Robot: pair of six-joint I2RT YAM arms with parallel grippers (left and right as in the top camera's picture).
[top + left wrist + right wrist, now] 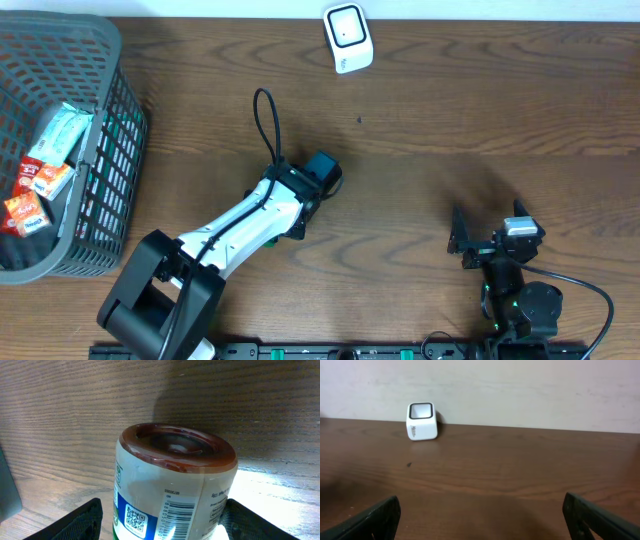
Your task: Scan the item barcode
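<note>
Jar in the left tool, barcode showing, scanner well off across the bench

The jar (pixel 175 490) sits between the fingers of the left tool (pixel 162 506) near the middle of the bench (pixel 480 120). Its brown end points away from the wrist and its label faces up, so the barcode (pixel 176 515) is exposed rather than covered by a finger. The tool appears to be gripping the jar, though the contact itself falls below the edge of the wrist view. The white scanner (pixel 347 37) stands at the far edge, window up and well apart from the jar, so the code probably needs carrying over and turning towards it. The right tool (pixel 481 505) waits wide open and empty at the near right, clear of that path. The basket (pixel 110 150) of packets stands at the left.
</note>
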